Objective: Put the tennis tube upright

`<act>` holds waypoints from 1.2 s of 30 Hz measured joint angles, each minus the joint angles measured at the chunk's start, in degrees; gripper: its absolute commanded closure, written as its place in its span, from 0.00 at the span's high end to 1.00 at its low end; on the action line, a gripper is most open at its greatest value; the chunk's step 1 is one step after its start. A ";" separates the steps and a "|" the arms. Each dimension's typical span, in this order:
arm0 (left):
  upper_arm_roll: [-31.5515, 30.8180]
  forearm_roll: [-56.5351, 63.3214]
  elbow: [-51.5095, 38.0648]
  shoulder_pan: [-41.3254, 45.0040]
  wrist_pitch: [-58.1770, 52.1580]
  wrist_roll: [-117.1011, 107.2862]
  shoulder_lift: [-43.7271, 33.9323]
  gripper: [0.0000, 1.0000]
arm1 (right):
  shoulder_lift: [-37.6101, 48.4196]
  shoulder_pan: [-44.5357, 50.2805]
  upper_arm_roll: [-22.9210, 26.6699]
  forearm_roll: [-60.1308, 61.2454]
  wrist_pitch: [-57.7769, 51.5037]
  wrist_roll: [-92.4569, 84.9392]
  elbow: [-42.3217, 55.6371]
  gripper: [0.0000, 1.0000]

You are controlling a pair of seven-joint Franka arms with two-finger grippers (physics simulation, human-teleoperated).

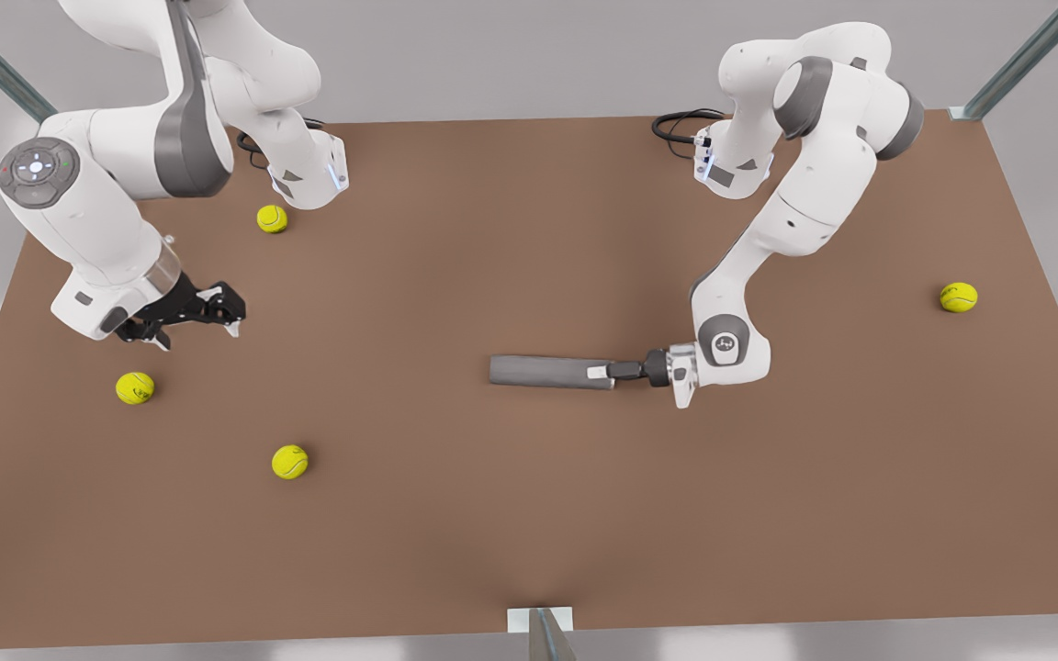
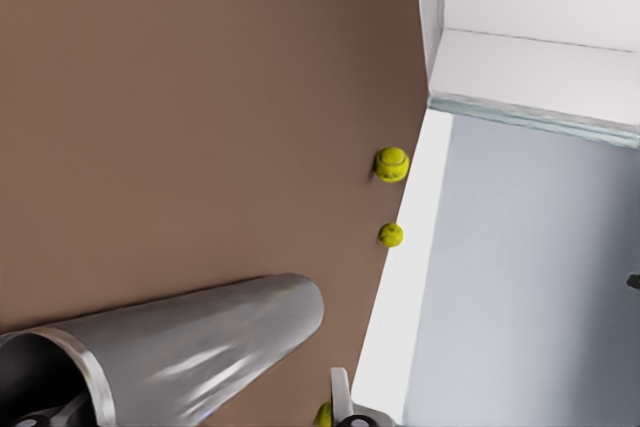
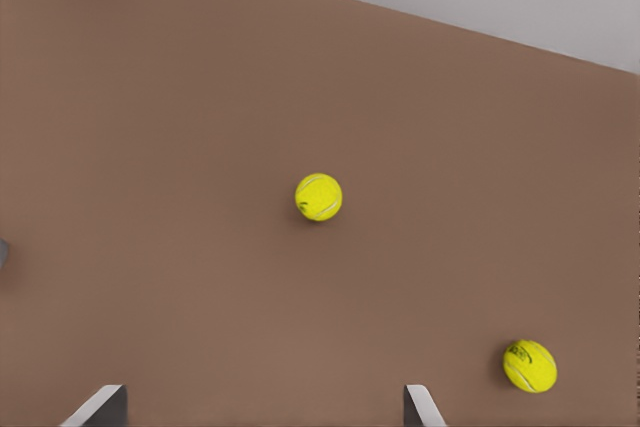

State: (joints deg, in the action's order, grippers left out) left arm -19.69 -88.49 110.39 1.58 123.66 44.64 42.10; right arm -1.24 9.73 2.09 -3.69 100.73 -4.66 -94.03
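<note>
The tennis tube (image 1: 547, 371) is a grey cylinder lying flat on the brown table (image 1: 511, 532), right of its middle in the front view. My left gripper (image 1: 601, 373) is at the tube's end on the front view's right, level with the table. In the left wrist view the tube (image 2: 200, 347) shows its silvery rim (image 2: 90, 377) and dark opening. One finger sits at the opening and the other fingertip (image 2: 340, 399) just outside the wall, set wide apart. My right gripper (image 1: 200, 332) hangs open over the table on the front view's left, holding nothing; its fingertips (image 3: 100, 409) frame bare table.
Yellow tennis balls lie scattered: one (image 1: 272, 218) near an arm base, two (image 1: 135, 387) (image 1: 290, 462) close to my right gripper, one (image 1: 958, 296) far on the front view's right. A metal post (image 1: 543, 633) stands at the table's front edge.
</note>
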 measured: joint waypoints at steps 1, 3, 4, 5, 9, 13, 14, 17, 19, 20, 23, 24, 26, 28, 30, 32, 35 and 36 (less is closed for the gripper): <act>0.00 -0.41 0.00 -0.04 -0.05 0.18 0.00 0.97 | 0.00 -0.62 0.00 0.00 0.08 -0.05 -0.01 1.00; 0.00 -0.96 0.00 -0.55 -0.45 0.25 -0.05 0.97 | -0.09 -2.13 0.01 0.00 0.49 0.00 -0.10 1.00; 0.00 -1.14 0.00 -0.74 -0.61 0.21 -0.09 0.97 | -0.17 -2.95 0.01 0.00 0.52 0.00 -0.10 1.00; -0.08 -1.31 0.00 -0.79 -0.62 0.18 -0.17 0.97 | -0.34 -3.73 0.01 0.00 0.52 0.00 -0.02 1.00; -1.11 -2.07 -0.09 -1.48 -0.63 0.10 -0.35 0.97 | -0.52 -5.25 0.02 0.00 0.61 0.00 -0.01 1.00; -1.58 -3.17 -0.09 -1.85 -0.70 0.10 -0.53 0.97 | -0.52 -3.31 -0.16 -0.08 0.94 0.00 -0.01 1.00; -1.58 -3.33 -0.09 -1.85 -0.75 0.01 -0.61 0.97 | -0.53 -2.64 -0.29 -0.09 1.04 0.00 -0.01 1.00; -2.57 -3.87 -0.09 -2.91 -0.79 -0.26 -0.88 0.97 | -0.53 -0.81 -0.35 -0.09 1.04 0.00 -0.01 1.00; -3.59 -4.14 -0.09 -4.08 -0.70 -0.30 -0.84 0.97 | -0.53 -0.54 -0.35 -0.09 1.04 0.00 -0.01 1.00; -3.87 -4.23 -0.09 -4.33 -0.63 -0.34 -0.88 0.97 | -0.53 -0.75 -0.35 -0.09 1.09 0.00 -0.01 1.00; -5.15 -4.44 -0.09 -5.18 -0.11 -0.34 -1.14 0.96 | -0.61 -2.42 -0.38 -0.09 1.40 0.00 -0.01 1.00; -5.43 -4.50 -0.09 -5.35 0.00 -0.34 -1.30 0.96 | -0.58 -3.14 -0.42 -0.09 1.40 0.00 -0.01 1.00; -5.83 -4.63 -0.09 -5.27 0.17 -0.34 -1.35 0.96 | -0.61 -4.22 -0.42 -0.09 1.40 0.00 -0.01 1.00; -6.53 -4.87 -0.09 -5.27 1.42 -0.34 -1.32 0.77 | -0.61 -4.61 -0.42 -0.09 1.47 0.00 -0.01 1.00; -6.63 -5.10 -0.09 -5.18 1.75 -0.26 -1.32 0.52 | -0.70 -4.18 -0.42 -0.09 1.40 0.00 -0.01 1.00; -6.64 -5.23 -0.09 -5.23 1.76 -0.21 -1.32 0.39 | -0.62 -3.15 -0.43 -0.09 1.40 0.00 -0.01 1.00; -6.73 -5.34 -0.09 -5.19 3.42 -0.08 -1.62 0.31 | -0.70 -1.66 -0.43 -0.09 1.40 0.00 -0.05 1.00; -6.77 -5.36 -0.09 -5.18 3.51 -0.08 -1.66 0.30 | -0.70 -1.33 -0.35 -0.09 1.40 0.00 -0.09 1.00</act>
State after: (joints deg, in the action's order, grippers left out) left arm -26.45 -93.85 110.30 -3.60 127.17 44.56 40.44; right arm -1.94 8.40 1.74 -3.78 102.13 -4.66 -94.12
